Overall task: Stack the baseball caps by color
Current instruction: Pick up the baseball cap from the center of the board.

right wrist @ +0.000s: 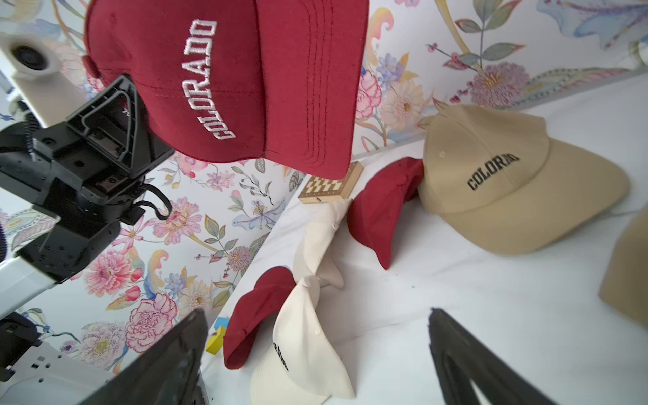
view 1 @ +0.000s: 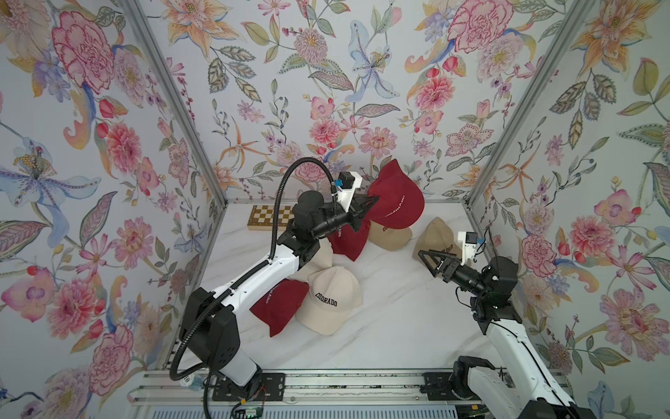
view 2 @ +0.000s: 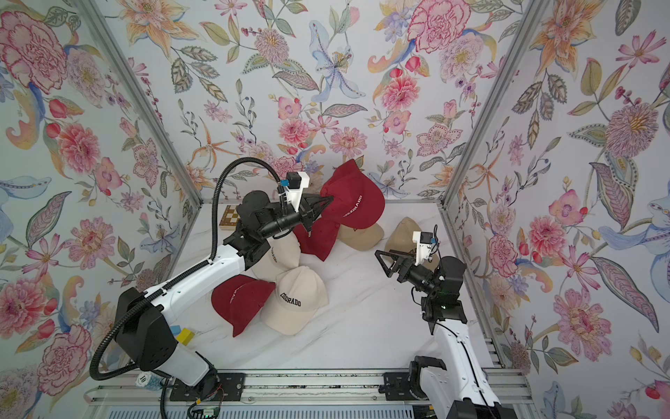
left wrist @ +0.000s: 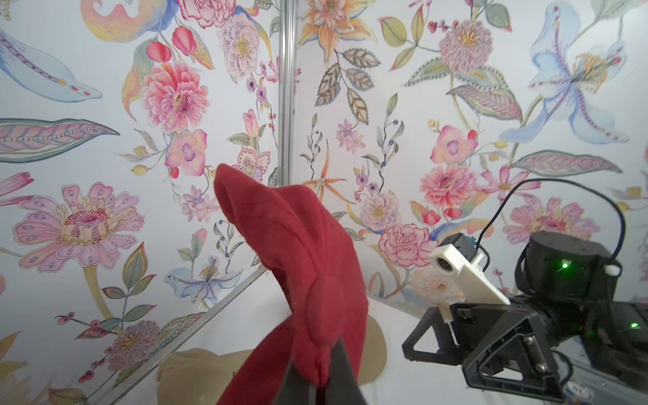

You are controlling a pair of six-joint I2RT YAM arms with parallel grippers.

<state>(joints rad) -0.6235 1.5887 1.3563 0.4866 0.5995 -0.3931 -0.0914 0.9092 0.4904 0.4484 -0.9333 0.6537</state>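
A dark red cap (view 1: 397,203) is held aloft near the back wall, clamped in the left gripper (view 1: 374,199). The right gripper (view 1: 427,262) is spread wide, empty, beside a tan cap (view 1: 435,235). The other caps (view 1: 333,301) are scattered on the table (view 1: 398,326).

**Worktop (view 1: 398,326), contents by position.**
- Back-left corner: chessboard (view 1: 270,217), which lay flat.
- Above back centre, clear of the surface: raised cap (view 1: 397,203), which hung from the left jaws.
- Beneath it, side by side: back-left cap (view 1: 346,243), with back-middle cap (view 1: 391,235) to its right.
- Further right, near the right edge: back-right cap (view 1: 435,235), which sat just behind the right jaws.
- Centre-left: arm-side cap (view 2: 279,257), which lay partly under the left arm (view 1: 261,272).
- In front of that, touching each other: front-left cap (view 1: 277,306) and front-right cap (view 1: 333,301).
- Front-left edge, beside the left arm's base: small blocks (view 2: 185,335).
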